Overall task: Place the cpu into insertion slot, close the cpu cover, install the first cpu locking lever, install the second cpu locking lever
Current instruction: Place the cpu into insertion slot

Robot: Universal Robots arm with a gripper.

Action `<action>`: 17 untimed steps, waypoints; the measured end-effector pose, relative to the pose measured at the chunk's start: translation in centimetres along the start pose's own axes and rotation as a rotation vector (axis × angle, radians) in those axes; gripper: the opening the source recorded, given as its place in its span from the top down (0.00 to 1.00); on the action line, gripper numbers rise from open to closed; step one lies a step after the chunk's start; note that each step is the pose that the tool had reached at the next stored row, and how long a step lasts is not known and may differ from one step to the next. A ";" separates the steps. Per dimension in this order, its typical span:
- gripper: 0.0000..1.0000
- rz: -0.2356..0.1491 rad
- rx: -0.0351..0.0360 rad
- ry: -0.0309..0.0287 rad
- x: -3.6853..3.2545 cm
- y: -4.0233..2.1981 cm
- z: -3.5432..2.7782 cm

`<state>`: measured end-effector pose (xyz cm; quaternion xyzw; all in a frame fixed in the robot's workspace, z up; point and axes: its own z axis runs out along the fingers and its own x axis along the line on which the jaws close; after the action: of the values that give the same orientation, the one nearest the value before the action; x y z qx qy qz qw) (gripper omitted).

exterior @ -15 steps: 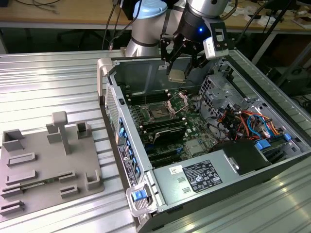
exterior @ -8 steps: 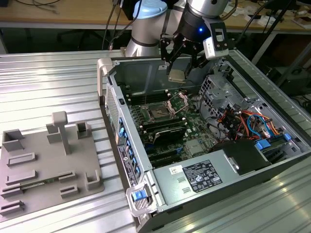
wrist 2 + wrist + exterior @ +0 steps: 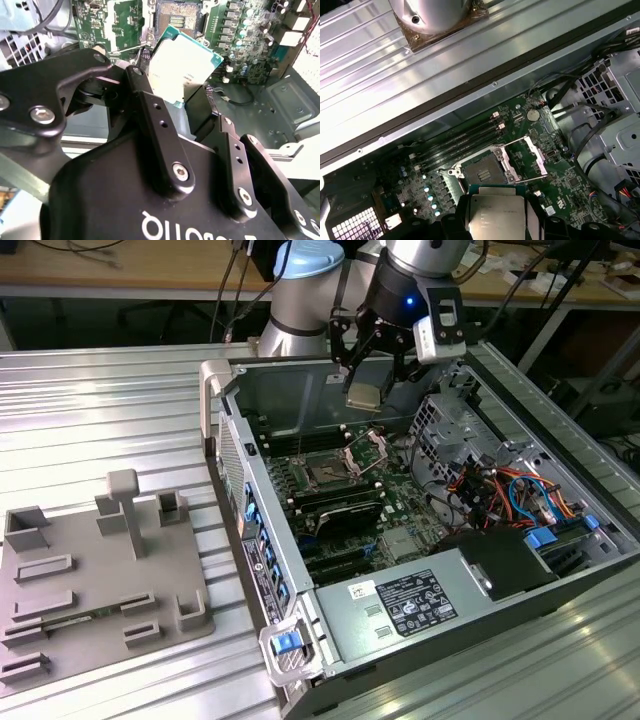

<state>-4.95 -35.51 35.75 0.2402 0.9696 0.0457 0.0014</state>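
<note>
Jaws tight on the cpu [image 3: 182, 66]

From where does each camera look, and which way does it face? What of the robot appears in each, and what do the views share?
Exterior view: off the arm, raised, looking down into the open computer case; arm and gripper show.
First wrist view: on the arm, looking down past the fingers at the open socket.
Second wrist view: on the arm, behind the gripper, looking along its fingers at the motherboard.
Shared: all three show the cpu held in the fingers, clear of the socket.
</note>
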 end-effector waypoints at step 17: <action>0.46 0.186 -0.0037 -0.0166 0.16 -0.12 0.36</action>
<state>-5.15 -35.51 35.38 0.3296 0.9430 0.0454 0.0056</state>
